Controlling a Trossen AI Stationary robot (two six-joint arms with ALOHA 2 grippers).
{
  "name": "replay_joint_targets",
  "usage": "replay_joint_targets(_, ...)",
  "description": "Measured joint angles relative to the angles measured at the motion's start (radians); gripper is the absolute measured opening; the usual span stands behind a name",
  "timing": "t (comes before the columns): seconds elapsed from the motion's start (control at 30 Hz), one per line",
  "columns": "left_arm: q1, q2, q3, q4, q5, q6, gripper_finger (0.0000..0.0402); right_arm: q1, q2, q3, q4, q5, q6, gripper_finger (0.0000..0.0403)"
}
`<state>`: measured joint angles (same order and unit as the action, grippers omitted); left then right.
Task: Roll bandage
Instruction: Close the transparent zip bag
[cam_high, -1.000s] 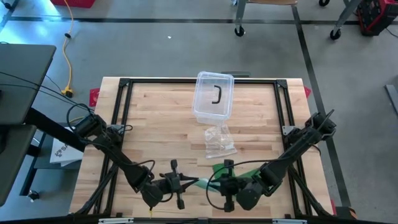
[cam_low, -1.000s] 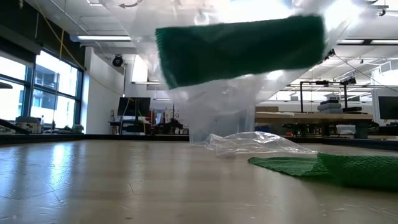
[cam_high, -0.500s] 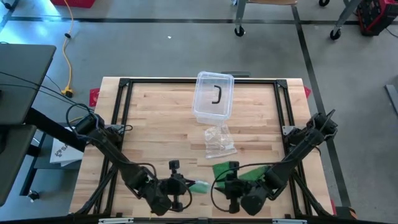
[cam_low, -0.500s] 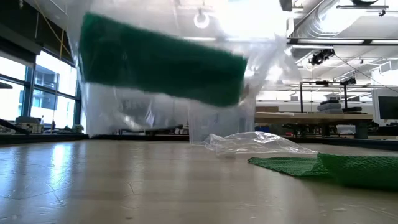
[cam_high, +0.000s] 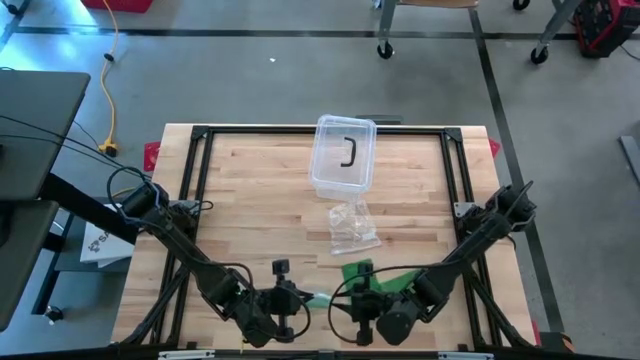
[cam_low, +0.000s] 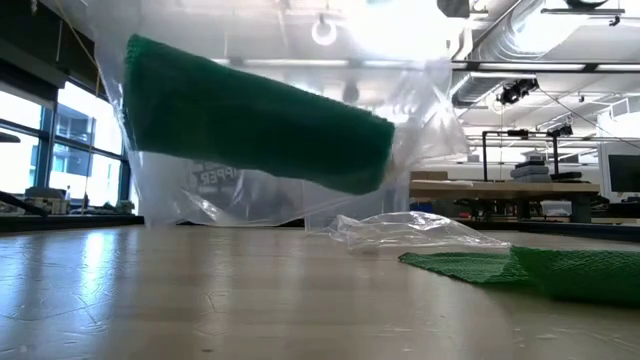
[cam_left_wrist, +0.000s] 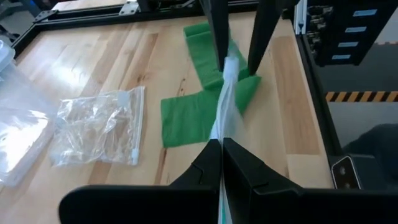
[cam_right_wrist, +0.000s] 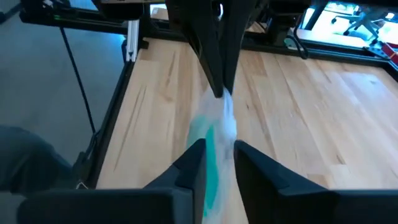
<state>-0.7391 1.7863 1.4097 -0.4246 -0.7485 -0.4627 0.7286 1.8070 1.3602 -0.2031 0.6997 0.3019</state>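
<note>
1. While both tools work at the table's (cam_high: 250, 190) near edge, we see bare wood stretching to the far side, where a clear container (cam_high: 343, 155) stands with an empty plastic bag (cam_high: 354, 227) before it.
2. We see the left tool (cam_high: 303, 299) clamped on a clear sleeve (cam_left_wrist: 225, 99).
3. We see the right tool (cam_high: 340, 300) narrowly parted around the sleeve's other end.
4. We see the green bandage (cam_low: 255, 112) rolled inside, lifted, a separate green cloth lying flat.
</note>
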Motion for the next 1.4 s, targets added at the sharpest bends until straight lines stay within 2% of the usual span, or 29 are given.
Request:
replay_joint_targets(0.27,0.001,0.0,-0.006,0.002,0.011,-0.006,0.0001,-0.024,0.001,0.0,0.005,-0.028,-0.007,0.0007)
replay_joint_targets(0.4,0.0,0.0,-0.007,0.002,0.017,-0.006,0.0001,-0.041,0.007,0.0,0.01,-0.062,0.008,0.0014)
replay_joint_targets(0.67,0.0,0.0,-0.007,0.011,0.016,-0.006,0.0001,-0.063,0.007,0.0,0.055,-0.064,0.011,0.0019)
replay_joint_targets(0.77,0.0,0.0,-0.007,0.012,0.016,-0.006,0.0001,-0.07,0.007,0.0,0.055,-0.067,0.011,0.0033)
replay_joint_targets(0.97,0.002,0.0,-0.006,0.014,0.01,-0.006,0.0001,-0.069,0.007,0.0,0.045,-0.08,-0.009,0.0106)
replay_joint_targets(1.07,0.002,0.0,-0.006,0.013,0.01,-0.006,0.0001,-0.06,-0.01,0.0,0.02,-0.08,-0.023,0.0128)
replay_joint_targets(1.27,-0.001,0.0,-0.006,0.012,0.011,-0.007,0.0001,-0.02,-0.086,0.0,-0.087,-0.072,-0.035,0.0133)
replay_joint_targets(1.4,-0.001,0.0,-0.006,0.012,0.012,-0.008,0.0001,0.011,-0.092,0.0,-0.105,-0.058,-0.081,0.0133)
